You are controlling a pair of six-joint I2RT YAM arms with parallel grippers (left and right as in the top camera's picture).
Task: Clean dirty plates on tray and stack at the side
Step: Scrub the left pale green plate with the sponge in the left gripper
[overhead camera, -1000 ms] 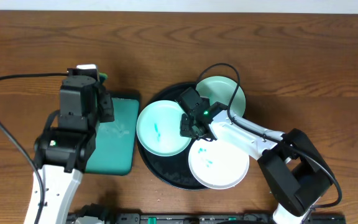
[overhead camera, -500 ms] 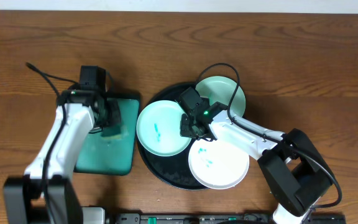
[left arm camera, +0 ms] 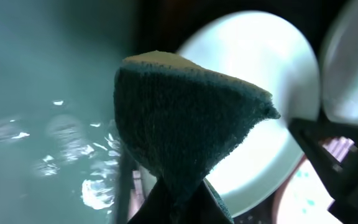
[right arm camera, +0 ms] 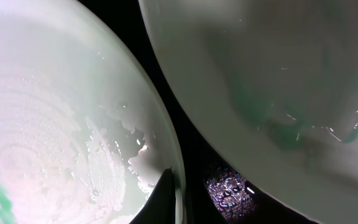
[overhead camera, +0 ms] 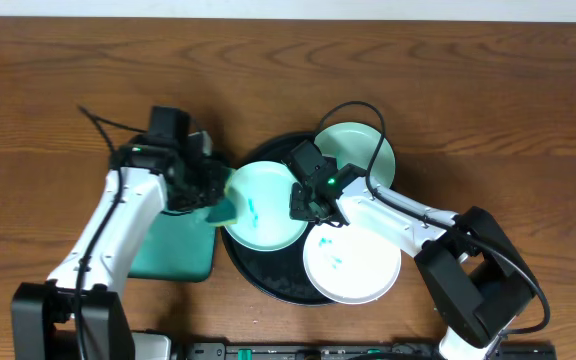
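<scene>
From overhead I see the black tray (overhead camera: 268,282) in the middle of the table (overhead camera: 488,80) with all three plates on it. The left mint plate (overhead camera: 263,205) sits on the tray's left side. The far mint plate (overhead camera: 358,150) overhangs the rim at the upper right. The white plate (overhead camera: 353,262), which has teal smears, overhangs at the lower right. My right gripper (overhead camera: 308,205) is pinched onto the right edge of the left mint plate, between it and the white plate. My left gripper (overhead camera: 206,190) is clamped on a sponge (overhead camera: 223,207) at that same plate's left edge, right where the teal tray (overhead camera: 173,250) meets the black one. That plate shows a teal streak near its centre.

On the left wrist camera the sponge (left arm camera: 185,137) fills the middle, dark green side toward me, squeezed between the fingers (left arm camera: 173,202) at the bottom. The left mint plate (left arm camera: 260,87) is behind it, and the wet teal tray (left arm camera: 36,93) is on the left. The right gripper's dark body (left arm camera: 334,158) pokes in at the right.

On the right wrist camera one finger (right arm camera: 165,196) lies tight against the rim of the left mint plate (right arm camera: 61,124), which is wet and bubbly. A second plate (right arm camera: 260,81) with green smears fills the upper right, and I cannot tell which one it is. A strip of wet black tray (right arm camera: 194,155) shows between them.
</scene>
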